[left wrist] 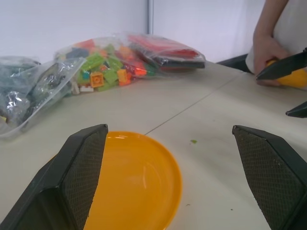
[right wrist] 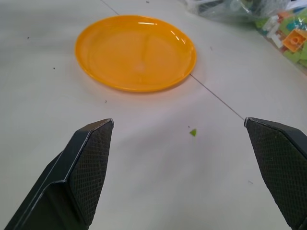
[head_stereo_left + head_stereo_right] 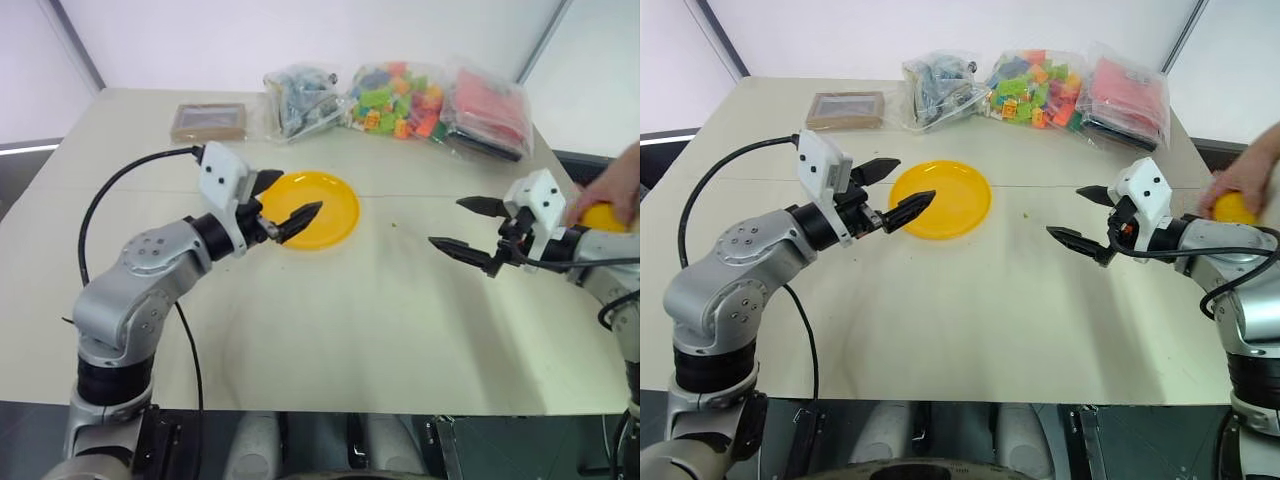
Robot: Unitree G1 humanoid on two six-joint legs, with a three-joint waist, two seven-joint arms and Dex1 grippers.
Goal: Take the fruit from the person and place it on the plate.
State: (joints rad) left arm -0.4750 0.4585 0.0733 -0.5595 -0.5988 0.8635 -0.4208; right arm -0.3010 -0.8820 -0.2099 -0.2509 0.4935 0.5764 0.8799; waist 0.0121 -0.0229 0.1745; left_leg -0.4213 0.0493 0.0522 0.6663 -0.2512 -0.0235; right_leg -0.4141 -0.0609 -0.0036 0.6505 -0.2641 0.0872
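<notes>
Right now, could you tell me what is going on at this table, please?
A person's hand holds a smooth yellow-orange fruit at the table's right edge, just behind the right gripper, whose fingers are wide open and empty. The left gripper, also open and empty, hovers at the near-left rim of the round bright yellow plastic plate, which has nothing on it. A clear bag of colourful toy bricks lies at the far edge.

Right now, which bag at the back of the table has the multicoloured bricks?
The middle bag: green, orange and yellow bricks. The bag to its left holds grey parts; the bag to its right is red.
</notes>
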